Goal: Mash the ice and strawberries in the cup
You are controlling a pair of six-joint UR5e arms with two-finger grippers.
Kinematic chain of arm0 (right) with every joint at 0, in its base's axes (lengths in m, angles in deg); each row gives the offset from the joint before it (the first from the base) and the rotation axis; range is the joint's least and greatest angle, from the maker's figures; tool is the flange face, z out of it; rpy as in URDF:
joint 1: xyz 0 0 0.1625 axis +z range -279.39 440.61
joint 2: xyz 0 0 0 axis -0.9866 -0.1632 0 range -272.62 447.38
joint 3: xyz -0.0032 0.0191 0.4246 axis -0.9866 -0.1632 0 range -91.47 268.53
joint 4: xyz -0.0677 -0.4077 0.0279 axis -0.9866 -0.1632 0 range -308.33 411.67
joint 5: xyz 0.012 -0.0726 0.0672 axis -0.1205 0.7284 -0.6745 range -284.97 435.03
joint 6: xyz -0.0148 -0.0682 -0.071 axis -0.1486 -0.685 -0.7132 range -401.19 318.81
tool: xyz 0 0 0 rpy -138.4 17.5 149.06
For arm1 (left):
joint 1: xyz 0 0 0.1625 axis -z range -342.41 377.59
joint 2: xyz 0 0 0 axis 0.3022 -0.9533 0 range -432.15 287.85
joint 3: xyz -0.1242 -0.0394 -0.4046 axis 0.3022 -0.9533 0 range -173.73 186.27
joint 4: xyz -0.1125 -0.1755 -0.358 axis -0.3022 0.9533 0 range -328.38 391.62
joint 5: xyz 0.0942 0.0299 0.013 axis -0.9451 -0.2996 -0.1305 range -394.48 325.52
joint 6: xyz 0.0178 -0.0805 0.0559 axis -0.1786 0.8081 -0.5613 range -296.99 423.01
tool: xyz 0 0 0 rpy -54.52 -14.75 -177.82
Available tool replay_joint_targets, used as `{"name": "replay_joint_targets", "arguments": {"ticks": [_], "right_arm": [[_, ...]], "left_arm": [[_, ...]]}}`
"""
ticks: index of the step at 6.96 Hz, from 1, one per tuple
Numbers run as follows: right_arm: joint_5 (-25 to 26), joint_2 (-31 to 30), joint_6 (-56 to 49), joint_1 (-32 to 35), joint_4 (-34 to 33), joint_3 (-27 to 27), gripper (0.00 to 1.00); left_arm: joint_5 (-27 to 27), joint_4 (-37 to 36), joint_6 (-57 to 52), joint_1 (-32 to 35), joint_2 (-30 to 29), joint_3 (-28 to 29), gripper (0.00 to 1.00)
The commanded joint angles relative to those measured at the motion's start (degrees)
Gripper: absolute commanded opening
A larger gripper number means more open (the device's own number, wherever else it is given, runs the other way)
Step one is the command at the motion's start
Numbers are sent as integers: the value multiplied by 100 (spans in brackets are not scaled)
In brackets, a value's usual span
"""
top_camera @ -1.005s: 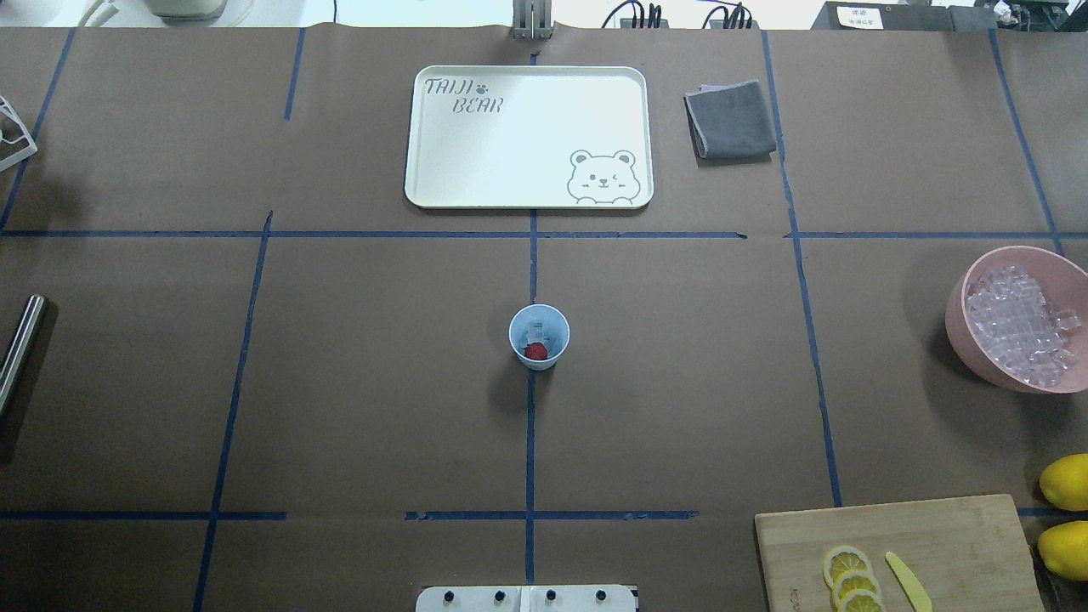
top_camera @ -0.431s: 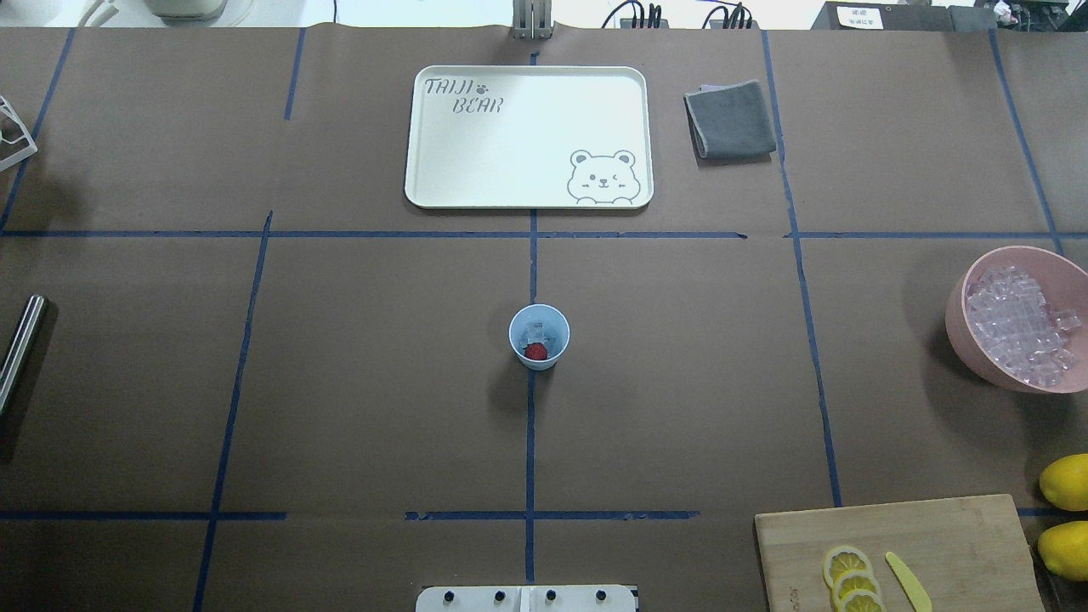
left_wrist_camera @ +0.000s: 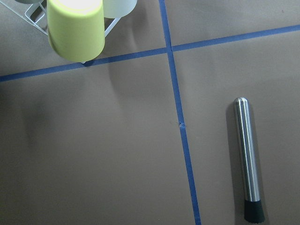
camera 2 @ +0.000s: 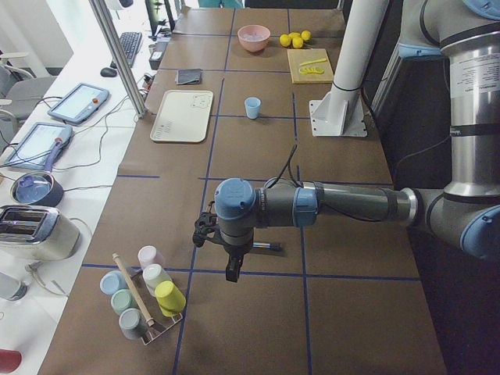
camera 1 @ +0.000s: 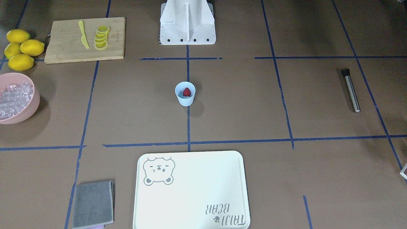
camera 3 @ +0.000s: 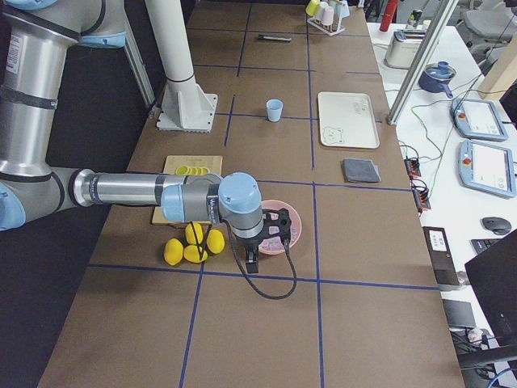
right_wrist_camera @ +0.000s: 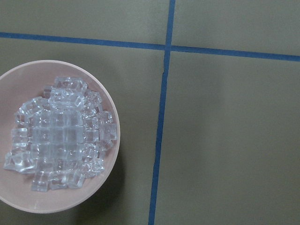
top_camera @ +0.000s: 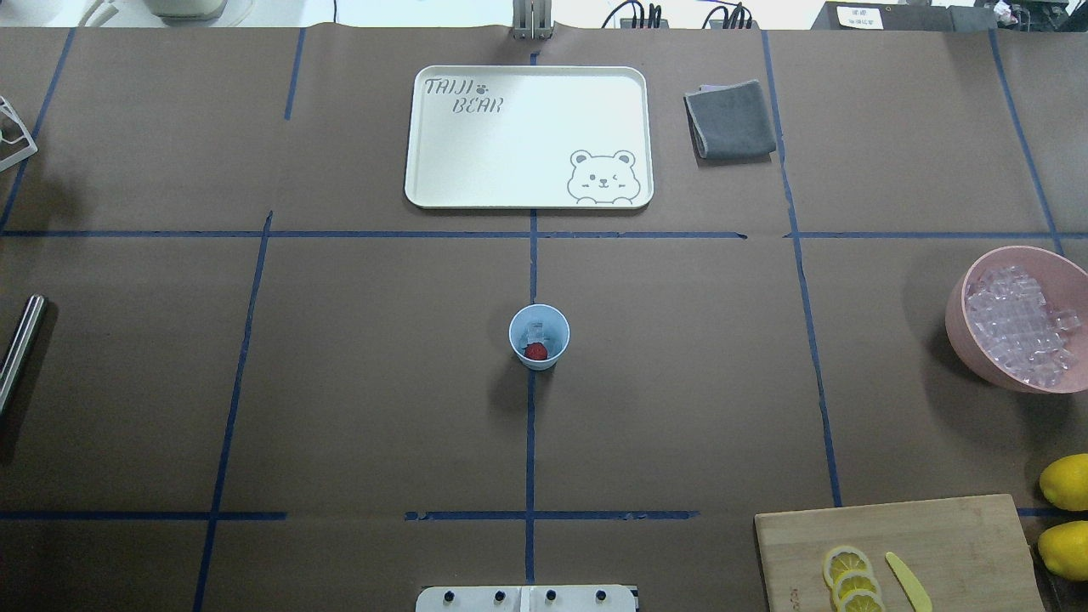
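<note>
The small light blue cup (top_camera: 539, 337) (camera 1: 185, 93) stands upright at the table's middle on a blue tape line. A red strawberry (top_camera: 535, 351) (camera 1: 186, 92) lies inside it beside clear ice (top_camera: 535, 329). My left gripper (camera 2: 232, 272) shows only in the exterior left view, hanging over the table's left end near a steel muddler (left_wrist_camera: 247, 154) (camera 1: 350, 90). My right gripper (camera 3: 253, 263) shows only in the exterior right view, above the pink bowl (right_wrist_camera: 111, 140) of ice cubes (right_wrist_camera: 61, 145). Both grippers are open. Both are far from the cup.
A cream bear tray (top_camera: 527, 136) and a grey cloth (top_camera: 729, 119) lie at the far side. A cutting board (top_camera: 935, 535) with lemon slices and a yellow knife sits near right, with lemons (top_camera: 1067, 480) beside it. A rack of cups (camera 2: 144, 301) stands at the left end.
</note>
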Motion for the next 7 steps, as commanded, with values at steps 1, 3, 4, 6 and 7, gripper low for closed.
{"name": "replay_joint_targets", "arguments": {"ticks": [1, 3, 4, 6, 7], "right_arm": [[0, 0, 7, 0, -9, 0, 100], [0, 0, -2, 0, 0, -9, 100], [9, 0, -19, 0, 0, -9, 100], [35, 26, -28, 0, 9, 0, 100], [35, 26, -28, 0, 9, -9, 100]], "left_arm": [[100, 6, 34, -9, -69, 123, 100], [22, -12, 35, -9, -88, 108, 100], [13, -21, 35, -9, -88, 125, 100], [13, -21, 35, -9, -9, 134, 100], [13, -21, 35, -9, -9, 142, 100]]}}
